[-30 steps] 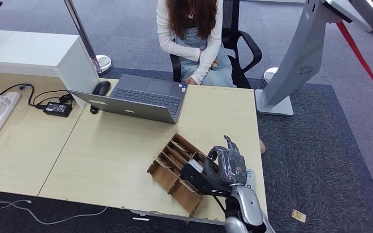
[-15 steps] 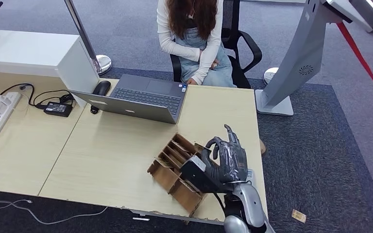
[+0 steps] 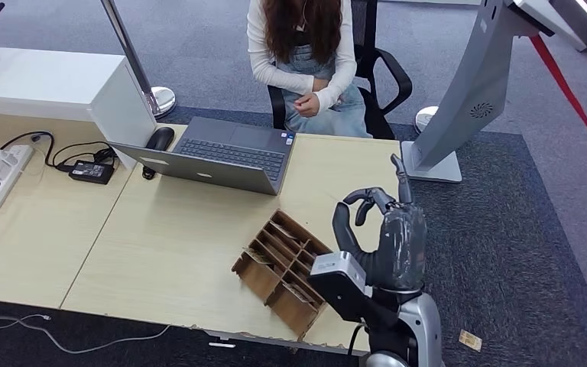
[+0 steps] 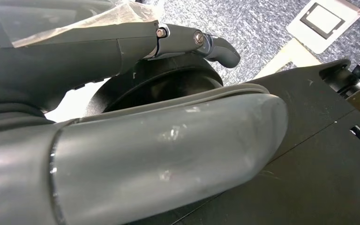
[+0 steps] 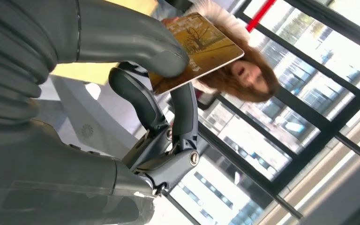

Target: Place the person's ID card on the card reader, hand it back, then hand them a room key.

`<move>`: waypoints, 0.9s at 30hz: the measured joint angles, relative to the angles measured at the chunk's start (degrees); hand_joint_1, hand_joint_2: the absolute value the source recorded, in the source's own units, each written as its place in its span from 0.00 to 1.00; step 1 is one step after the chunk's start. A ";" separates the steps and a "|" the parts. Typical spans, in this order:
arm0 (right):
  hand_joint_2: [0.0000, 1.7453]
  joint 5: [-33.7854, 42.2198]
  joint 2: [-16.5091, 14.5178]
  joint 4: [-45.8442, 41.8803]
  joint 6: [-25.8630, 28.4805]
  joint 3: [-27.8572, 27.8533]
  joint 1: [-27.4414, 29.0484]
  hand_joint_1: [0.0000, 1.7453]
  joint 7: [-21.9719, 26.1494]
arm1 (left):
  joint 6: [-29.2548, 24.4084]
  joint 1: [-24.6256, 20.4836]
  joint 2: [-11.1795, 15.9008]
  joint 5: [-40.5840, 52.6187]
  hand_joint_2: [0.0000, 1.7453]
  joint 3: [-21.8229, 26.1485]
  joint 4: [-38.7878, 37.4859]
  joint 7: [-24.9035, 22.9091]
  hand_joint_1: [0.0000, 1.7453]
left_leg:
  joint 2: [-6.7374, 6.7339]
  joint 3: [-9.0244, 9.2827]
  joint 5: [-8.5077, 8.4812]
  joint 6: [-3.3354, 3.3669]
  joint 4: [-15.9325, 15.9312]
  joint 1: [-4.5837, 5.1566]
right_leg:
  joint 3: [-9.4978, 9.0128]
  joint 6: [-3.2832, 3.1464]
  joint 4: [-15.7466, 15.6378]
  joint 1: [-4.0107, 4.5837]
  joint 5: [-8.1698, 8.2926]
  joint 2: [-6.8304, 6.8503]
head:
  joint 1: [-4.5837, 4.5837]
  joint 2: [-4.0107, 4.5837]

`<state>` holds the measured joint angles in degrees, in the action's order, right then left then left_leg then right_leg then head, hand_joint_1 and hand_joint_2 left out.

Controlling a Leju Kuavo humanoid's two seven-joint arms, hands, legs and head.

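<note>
Up over the table [image 3: 199,229] — right hand [image 3: 386,237] pinching a yellow-printed room key [image 5: 199,47], its small writing unreadable.

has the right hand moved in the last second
Yes. The right hand has lifted off the cardboard organizer and swung toward the table's right edge, nearer the person, pinching a card.

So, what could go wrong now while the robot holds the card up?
The right hand pinches the card only near one edge, between thumb and fingers, so it may slip and fall. The person keeps both hands in her lap, not reaching, so a release now would likely drop it onto the table.
</note>
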<state>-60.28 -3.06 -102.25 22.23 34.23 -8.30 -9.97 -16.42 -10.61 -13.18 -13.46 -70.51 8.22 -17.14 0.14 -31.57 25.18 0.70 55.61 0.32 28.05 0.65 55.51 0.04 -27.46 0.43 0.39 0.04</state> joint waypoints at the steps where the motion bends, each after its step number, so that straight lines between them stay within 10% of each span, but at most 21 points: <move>1: 1.00 -0.10 0.00 -0.79 -0.01 0.01 0.00 0.94 -0.01 | -0.04 0.00 0.00 0.00 0.00 0.00 0.00 0.12 0.00 | 0.00 0.00 0.00 0.00 0.00 0.00 | 0.00 0.00 0.00 0.00 0.00 0.00 | 0.00 0.00; 27: 1.00 -20.71 -0.07 5.69 -4.75 -0.78 -19.37 1.00 -10.25 | -3.27 0.01 0.04 0.00 0.00 0.07 -0.02 1.03 0.00 | -0.01 0.01 -0.02 -0.01 0.00 0.00 | -0.07 -0.01 0.03 0.01 0.03 -0.04 | 0.02 0.00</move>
<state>-80.99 -3.13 -96.56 17.49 33.45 -27.67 -20.22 -19.69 -10.60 -13.14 -13.46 -70.44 8.20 -16.10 0.13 -31.56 25.15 0.69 55.61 0.32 27.98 0.65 55.54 0.05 -27.44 0.39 0.41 0.04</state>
